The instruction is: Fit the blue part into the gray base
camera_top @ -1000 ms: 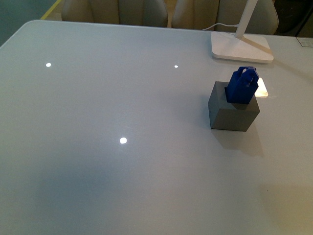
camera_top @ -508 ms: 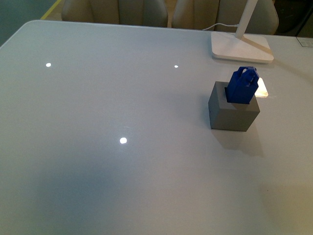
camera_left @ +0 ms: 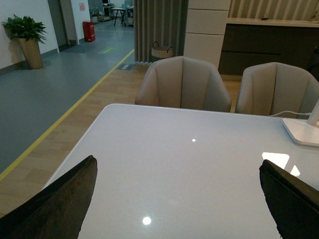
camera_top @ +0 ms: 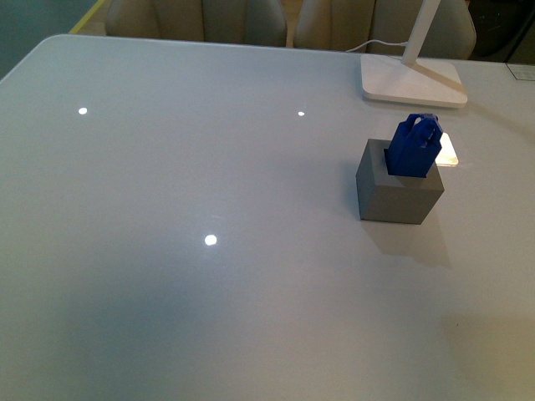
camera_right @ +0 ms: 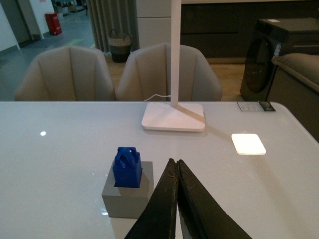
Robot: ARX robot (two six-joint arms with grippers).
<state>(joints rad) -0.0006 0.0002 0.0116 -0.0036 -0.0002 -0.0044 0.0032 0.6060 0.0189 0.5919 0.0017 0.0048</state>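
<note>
White and glossy, the worktop [camera_top: 167, 292] filled the front view, bare in its near half except for one small bright reflection of a ceiling light. Neither arm appeared in that view.

At about 2 o'clock from the centre of the worktop stood the gray base [camera_top: 396, 185], a matte cube resting flat on the surface. The blue part [camera_top: 415, 146] sat in the square hole in the top face of the base, its lower portion sunk inside and its upper portion with the small loop knob standing proud, leaning slightly. Nothing gripped it.

In the right wrist view the right gripper [camera_right: 177, 172] hovered well away from the gray base [camera_right: 127, 191], its two dark fingers pressed together tip to tip, so the jaws were clenched on nothing. The blue part [camera_right: 127, 167] showed there seated in the base, apart from the fingers.

In the left wrist view the left gripper [camera_left: 177, 199] had its jaws released, the two dark fingers [camera_left: 60, 204] spread wide at either edge of the picture with bare worktop between them.

Farther back, at 1 o'clock, a white lamp foot [camera_top: 412, 82] rested near the far edge, with a bright patch of light [camera_top: 447, 150] just behind the base. Beyond the worktop stood beige chairs [camera_top: 196, 18].
</note>
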